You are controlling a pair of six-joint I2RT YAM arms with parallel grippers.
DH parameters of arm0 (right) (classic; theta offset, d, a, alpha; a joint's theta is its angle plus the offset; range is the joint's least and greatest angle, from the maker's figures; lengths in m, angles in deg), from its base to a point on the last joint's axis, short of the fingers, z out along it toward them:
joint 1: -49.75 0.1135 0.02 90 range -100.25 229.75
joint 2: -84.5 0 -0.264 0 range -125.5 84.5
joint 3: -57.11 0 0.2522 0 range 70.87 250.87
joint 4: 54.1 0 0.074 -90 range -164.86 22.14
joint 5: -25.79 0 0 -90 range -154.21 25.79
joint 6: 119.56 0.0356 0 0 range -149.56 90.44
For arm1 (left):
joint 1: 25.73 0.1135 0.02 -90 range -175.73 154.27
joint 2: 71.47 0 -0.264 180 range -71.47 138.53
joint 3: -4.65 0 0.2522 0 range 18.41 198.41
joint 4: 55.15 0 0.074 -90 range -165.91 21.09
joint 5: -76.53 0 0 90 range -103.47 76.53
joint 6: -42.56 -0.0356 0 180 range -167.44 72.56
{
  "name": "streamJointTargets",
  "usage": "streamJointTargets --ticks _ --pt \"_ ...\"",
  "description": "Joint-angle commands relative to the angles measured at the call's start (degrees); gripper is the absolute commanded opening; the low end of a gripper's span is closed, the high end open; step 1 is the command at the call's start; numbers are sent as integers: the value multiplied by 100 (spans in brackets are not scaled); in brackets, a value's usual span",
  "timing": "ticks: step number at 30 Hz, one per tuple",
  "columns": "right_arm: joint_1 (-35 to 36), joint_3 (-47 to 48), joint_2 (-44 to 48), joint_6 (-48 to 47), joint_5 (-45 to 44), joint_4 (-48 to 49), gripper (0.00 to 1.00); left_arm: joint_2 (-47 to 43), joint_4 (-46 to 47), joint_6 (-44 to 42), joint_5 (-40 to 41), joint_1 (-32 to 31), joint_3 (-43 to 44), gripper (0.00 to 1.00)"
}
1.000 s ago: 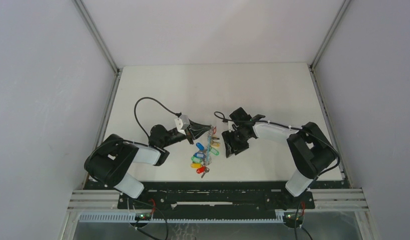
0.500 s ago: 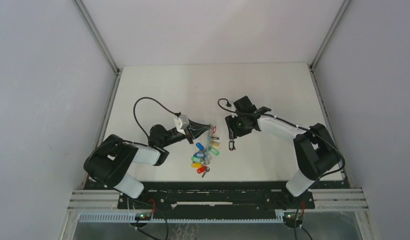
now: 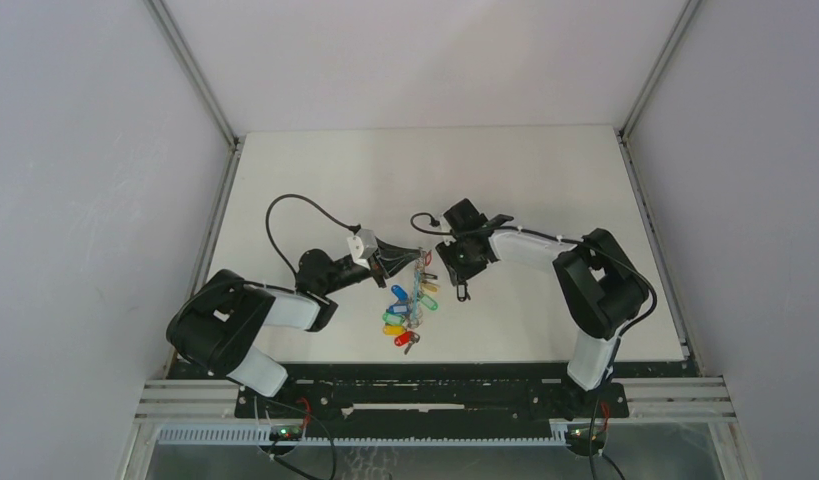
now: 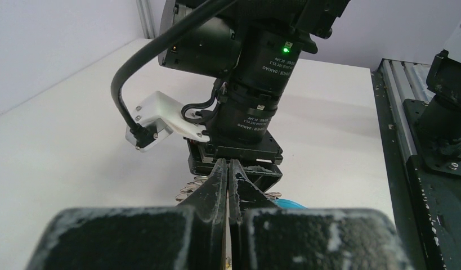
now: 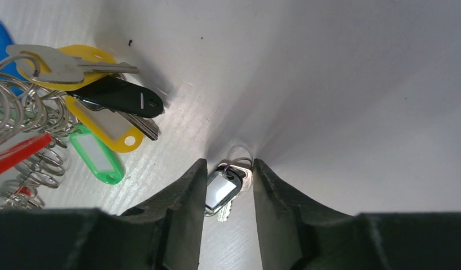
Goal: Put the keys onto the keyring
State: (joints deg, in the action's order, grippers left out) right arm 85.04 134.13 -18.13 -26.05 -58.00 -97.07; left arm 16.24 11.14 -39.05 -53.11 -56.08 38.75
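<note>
The keyring (image 3: 418, 283) hangs over the white table with several keys (image 3: 397, 318) hanging from it, tags blue, green, yellow, orange and red. My left gripper (image 3: 413, 260) is shut on the keyring's far end; its fingers (image 4: 219, 180) are pressed together in the left wrist view. One loose key with a black tag (image 3: 464, 291) lies to the right of the bunch. My right gripper (image 3: 461, 268) is open and low over this key (image 5: 222, 190), one finger on each side. The right wrist view also shows yellow (image 5: 107, 132), black and green (image 5: 98, 154) tags and silvery rings (image 5: 31, 112) at the left.
The right arm's wrist and cable (image 4: 239, 84) fill the middle of the left wrist view, close in front of the left fingers. The table's rail edge (image 4: 408, 169) runs at the right. Grey walls enclose the table (image 3: 425, 170) on three sides.
My right gripper drew back from beside the bunch, uncovering the black-tagged key on the table, then shifted left over it. The left arm and the bunch have not moved.
</note>
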Motion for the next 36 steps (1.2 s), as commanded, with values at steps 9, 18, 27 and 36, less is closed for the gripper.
streamJointTargets --ticks 9,18,27,36 --pt "-561 177 7 700 -110 -52 24 -194 406 -96 -70 29 -119 0" --pt "-1489 -700 664 2046 515 417 26 -175 409 -49 -97 33 -93 0" --pt "-2393 -2071 1169 3214 2005 2102 23 -178 407 -13 -128 31 -77 0" --pt "-2753 -2574 1313 3640 2183 2773 21 -189 411 4 -146 33 -87 0"
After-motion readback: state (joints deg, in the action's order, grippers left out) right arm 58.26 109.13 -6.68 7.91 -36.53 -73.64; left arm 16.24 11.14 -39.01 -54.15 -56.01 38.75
